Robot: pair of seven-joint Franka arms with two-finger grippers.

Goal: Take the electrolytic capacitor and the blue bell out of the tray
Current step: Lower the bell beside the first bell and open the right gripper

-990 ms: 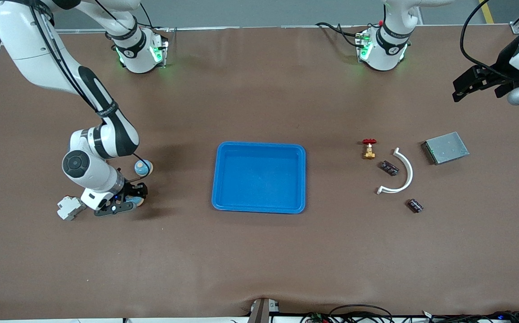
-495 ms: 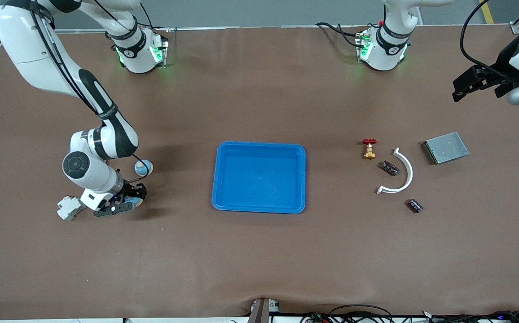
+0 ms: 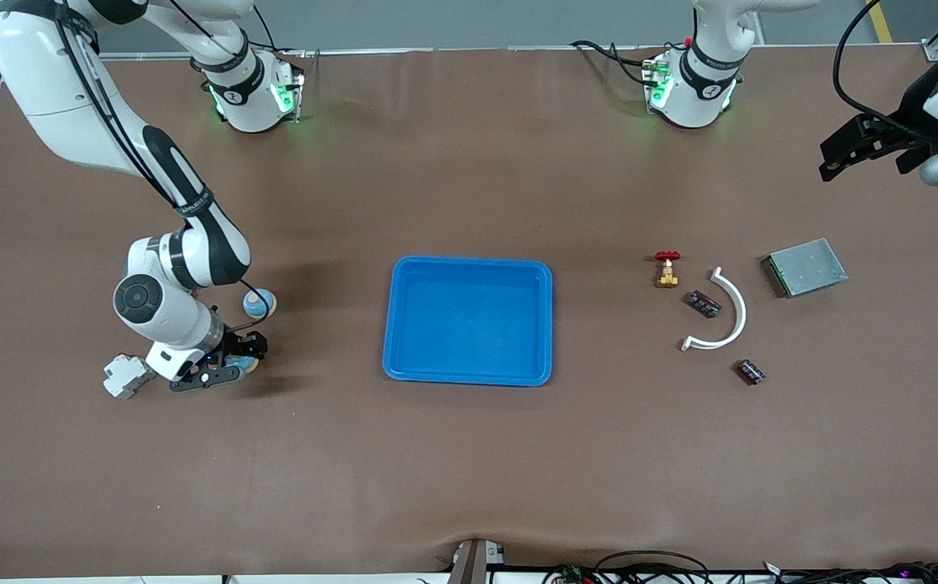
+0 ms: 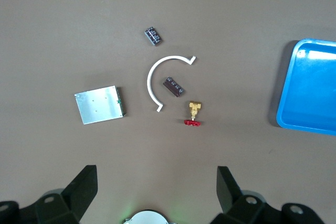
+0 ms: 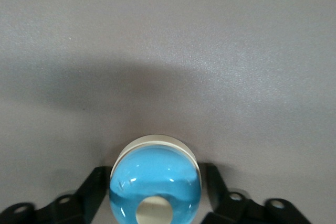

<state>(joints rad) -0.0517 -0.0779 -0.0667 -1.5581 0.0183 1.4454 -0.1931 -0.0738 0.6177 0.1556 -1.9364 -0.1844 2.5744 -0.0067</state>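
The blue bell (image 5: 155, 182) sits on the tabletop toward the right arm's end, well apart from the empty tray (image 3: 469, 261). The right claw (image 3: 238, 357) straddles it; whether it grips or has let go, I cannot tell. The bell's dome looks glossy, hard and light. It is likely slippery, so it is best held low across its pale base rim. A second blue bell (image 3: 258, 303) and a white plastic block (image 3: 124, 375) stand near, so straight up looks like the clearest way out. Both electrolytic capacitors (image 3: 703, 303) (image 3: 750, 371) lie outside the tray. The left claw (image 3: 830, 162) waits released, over the left arm's end.
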